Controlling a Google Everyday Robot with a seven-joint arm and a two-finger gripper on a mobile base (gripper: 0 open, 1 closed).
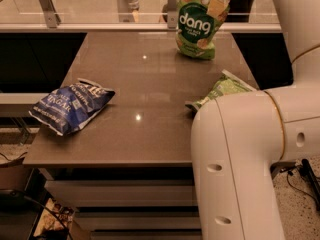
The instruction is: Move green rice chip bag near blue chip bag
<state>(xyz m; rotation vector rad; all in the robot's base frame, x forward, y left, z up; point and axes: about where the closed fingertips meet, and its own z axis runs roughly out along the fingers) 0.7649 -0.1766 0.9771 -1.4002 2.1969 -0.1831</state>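
Observation:
The green rice chip bag point(196, 26), bright green with white "dang" lettering, stands upright at the far right of the brown table point(150, 134). Its bottom is at the table surface. My gripper point(219, 4) reaches down from the top right and is shut on the bag's upper right corner. A pale finger point(217, 8) lies over the bag's front. The blue chip bag point(72, 105), dark blue and crinkled, lies flat at the table's left edge, far from the green bag.
A flatter light green bag point(222, 90) lies at the table's right side, partly hidden behind my white arm point(240, 159). A glass rail with metal posts point(45, 6) runs behind the table. Shelves sit below the tabletop.

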